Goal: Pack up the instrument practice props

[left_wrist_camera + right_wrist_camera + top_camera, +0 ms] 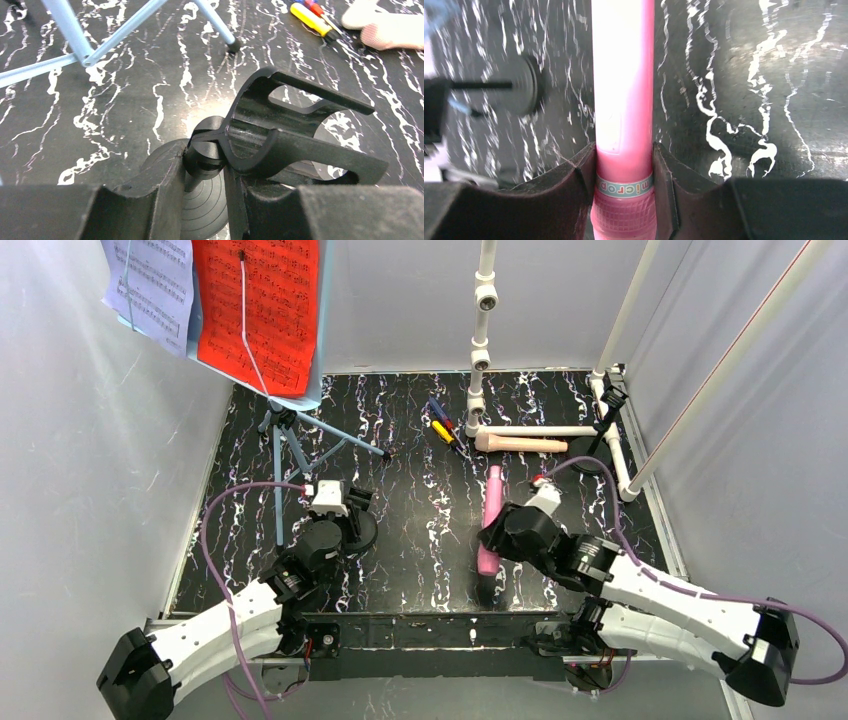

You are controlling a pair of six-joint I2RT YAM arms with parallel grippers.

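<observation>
The pale-blue music rack [290, 435] stands on tripod legs [75, 47] at the back left and carries a red page [260, 305] and a lavender page [150, 280]. My left gripper [345, 508] is shut on the neck of a black round-based holder [300, 127], just under its clip; the holder's disc base [210, 205] shows below the jaws. My right gripper [624, 170] is shut on the pink toy microphone [624, 90], near its head; the handle [490, 525] points away from me. A beige microphone [520, 443] lies at the back. A second black holder [603, 425] stands at the far right.
A white PVC pipe frame [480, 350] rises at the back and along the right side. Small screwdrivers [440, 425] lie beside the beige microphone. Grey walls close in the black marbled table [420, 540] on three sides.
</observation>
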